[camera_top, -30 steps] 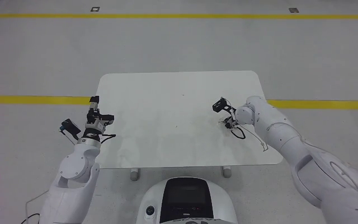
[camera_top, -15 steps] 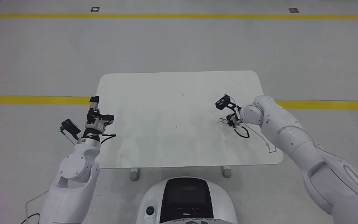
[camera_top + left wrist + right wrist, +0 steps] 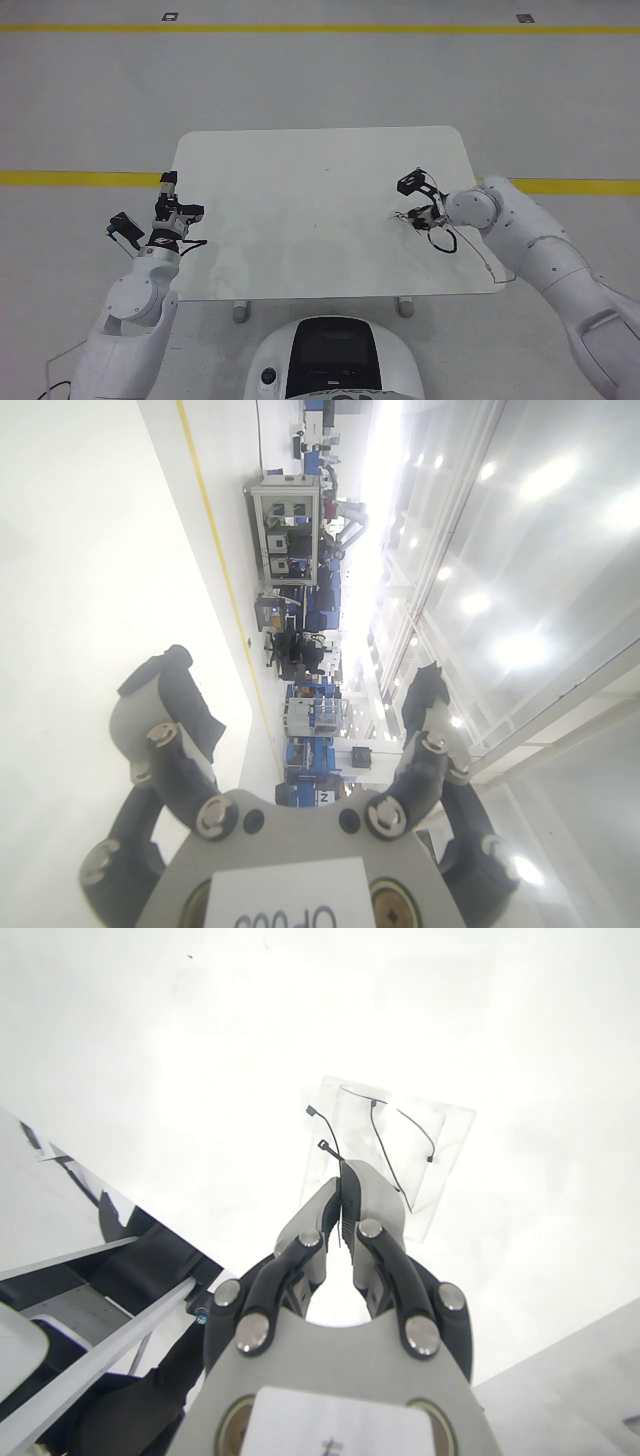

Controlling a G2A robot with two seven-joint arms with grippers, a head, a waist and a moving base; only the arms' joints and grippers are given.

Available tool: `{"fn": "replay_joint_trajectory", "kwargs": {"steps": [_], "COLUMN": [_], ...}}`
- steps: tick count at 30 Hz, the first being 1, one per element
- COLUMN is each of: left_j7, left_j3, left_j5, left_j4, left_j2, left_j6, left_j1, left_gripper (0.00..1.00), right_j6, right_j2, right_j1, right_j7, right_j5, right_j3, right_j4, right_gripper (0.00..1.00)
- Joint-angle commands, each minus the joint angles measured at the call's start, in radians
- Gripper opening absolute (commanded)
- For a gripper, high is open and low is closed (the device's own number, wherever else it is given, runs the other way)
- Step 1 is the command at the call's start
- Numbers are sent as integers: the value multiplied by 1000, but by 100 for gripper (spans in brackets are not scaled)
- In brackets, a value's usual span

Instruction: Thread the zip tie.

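Observation:
My right gripper [image 3: 342,1175] is shut on a thin black zip tie [image 3: 330,1151], and the tie's head end sticks out past the fingertips. Just beyond it a clear plastic sheet [image 3: 452,1138] lies on the white table [image 3: 300,180], with two more black zip ties [image 3: 380,1148] [image 3: 422,1130] on it. In the top view the right gripper [image 3: 404,215] hangs low over the right part of the table. My left gripper [image 3: 305,670] is open and holds nothing. It sits at the table's left edge [image 3: 178,198], pointing level toward the back.
A black cable loop [image 3: 446,240] hangs off the right wrist above the table's right side. The middle and left of the tabletop are bare white surface. Yellow floor lines [image 3: 60,178] run behind the table.
The right arm has moved to the right, toward the table's right edge, with the gripper staying shut. The left arm has not moved.

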Motion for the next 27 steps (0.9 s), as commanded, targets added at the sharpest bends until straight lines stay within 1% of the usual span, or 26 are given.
{"fn": "replay_joint_trajectory", "kwargs": {"steps": [1,3,10,13,17,23,27], "left_j7": [0,0,0,0,0,0,0], "left_j3": [0,0,0,0,0,0,0], "left_j5": [0,0,0,0,0,0,0], "left_j4": [0,0,0,0,0,0,0], "left_j2": [0,0,0,0,0,0,0], "left_j6": [0,0,0,0,0,0,0], "left_j1": [0,0,0,0,0,0,0], "left_gripper": [100,100,100,100,100,100,100], "right_j6": [0,0,0,0,0,0,0], "right_j2": [8,14,33,40,40,46,53], "right_j1": [-3,-5,-3,-1,4,4,0], "right_j7": [7,16,39,45,44,37,27], "right_j5": [44,109,287,318,379,438,453], "right_j3": [7,14,17,11,-2,-1,7], "right_j4": [6,23,29,47,70,71,75], "right_gripper": [0,0,0,0,0,0,0]}}
